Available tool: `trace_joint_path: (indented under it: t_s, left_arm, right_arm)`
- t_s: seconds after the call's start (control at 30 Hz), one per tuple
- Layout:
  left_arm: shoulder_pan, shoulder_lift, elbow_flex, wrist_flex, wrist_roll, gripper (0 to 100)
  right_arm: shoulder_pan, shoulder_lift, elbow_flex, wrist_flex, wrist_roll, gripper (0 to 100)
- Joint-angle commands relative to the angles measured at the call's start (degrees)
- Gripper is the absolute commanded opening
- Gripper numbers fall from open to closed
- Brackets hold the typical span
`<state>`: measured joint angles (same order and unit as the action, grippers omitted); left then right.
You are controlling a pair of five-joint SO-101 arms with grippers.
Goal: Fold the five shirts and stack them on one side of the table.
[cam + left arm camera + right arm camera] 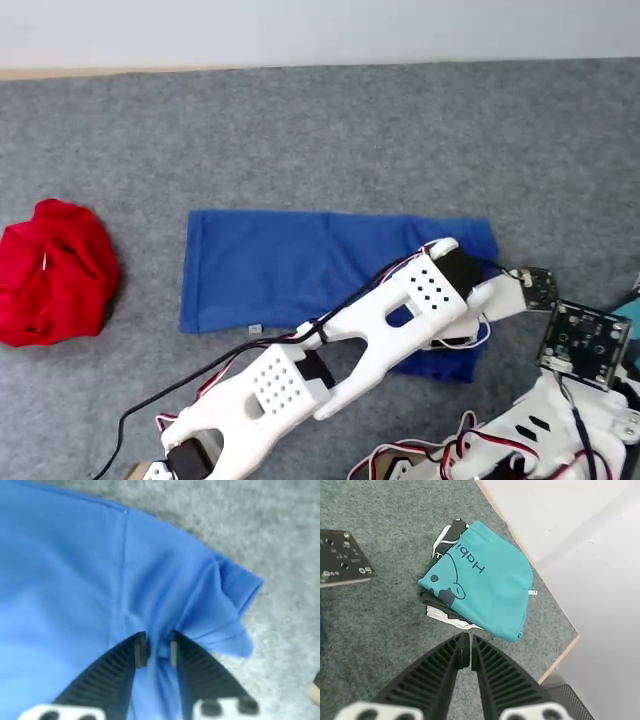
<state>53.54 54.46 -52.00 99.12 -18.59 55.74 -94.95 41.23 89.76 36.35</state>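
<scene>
A blue shirt lies spread across the middle of the grey table, partly folded lengthwise. My left gripper is opening around a pinch of the blue shirt near its sleeve end; in the high view that arm stretches over the shirt's near right corner. A crumpled red shirt sits at the far left. A stack of folded shirts with a teal one on top lies near the table's corner. My right gripper hangs shut and empty above the carpet beside that stack.
The table edge runs close behind the folded stack, with pale floor beyond. The other arm's circuit board shows beside the stack. A grey carpet-like cover spans the tabletop, with open room along the far side.
</scene>
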Motion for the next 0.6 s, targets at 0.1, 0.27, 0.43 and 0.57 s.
trace_joint_path:
  t_s: [0.1, 0.27, 0.43, 0.57]
  left_arm:
    - [2.0, -6.2, 5.0, 1.5, 0.8, 15]
    - [4.6, -11.1, 12.6, 1.4, 0.5, 17]
    - [5.3, -12.0, 15.6, 1.3, 0.6, 18]
    - [5.5, -12.3, 15.6, 1.3, 0.6, 18]
  right_arm:
    - [-0.1, -0.2, -0.2, -0.7, -0.3, 1.1]
    - [-0.1, -0.2, -0.2, -0.7, -0.3, 1.1]
    - [-0.1, -0.2, -0.1, -1.0, -0.3, 1.1]
    - [-0.1, -0.1, -0.1, -1.1, -0.3, 1.1]
